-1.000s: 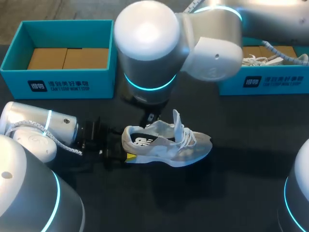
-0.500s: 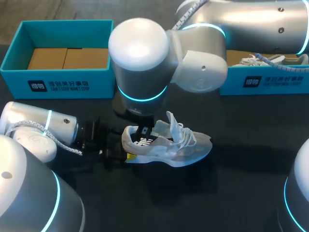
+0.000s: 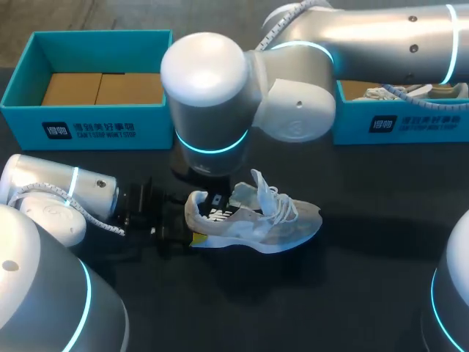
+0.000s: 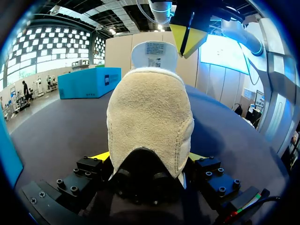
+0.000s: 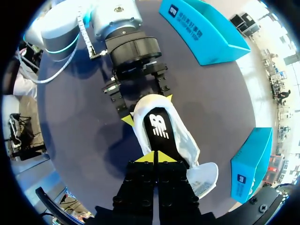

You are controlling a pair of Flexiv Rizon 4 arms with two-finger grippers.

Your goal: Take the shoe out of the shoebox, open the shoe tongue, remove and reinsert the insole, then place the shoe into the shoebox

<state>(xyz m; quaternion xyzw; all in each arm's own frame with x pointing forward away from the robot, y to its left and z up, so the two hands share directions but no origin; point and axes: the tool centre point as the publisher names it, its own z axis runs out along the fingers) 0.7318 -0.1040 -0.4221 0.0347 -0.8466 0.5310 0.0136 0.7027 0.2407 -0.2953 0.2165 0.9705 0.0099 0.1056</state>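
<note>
Left pincer [image 4: 149, 158] clamps the shoe [image 3: 275, 220] by its heel; right pincer [image 5: 154, 158], tips together, sits over the insole [image 5: 159, 129] — probably thin and floppy, so pinch its edge.

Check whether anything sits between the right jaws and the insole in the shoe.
Nothing visible does. The tongue is lifted clear, the insole lies exposed in the shoe, and the right gripper hangs over it, jaws together. The left gripper clamps only the heel.

- Dark desk [image 3: 352, 293].
- Pale sneaker [image 3: 278, 224] upright on its sole near the middle, toe pointing right.
- Open teal shoebox [image 3: 88, 126] at rear left.
- A second teal shoebox [image 3: 410, 126] at rear right.
</note>
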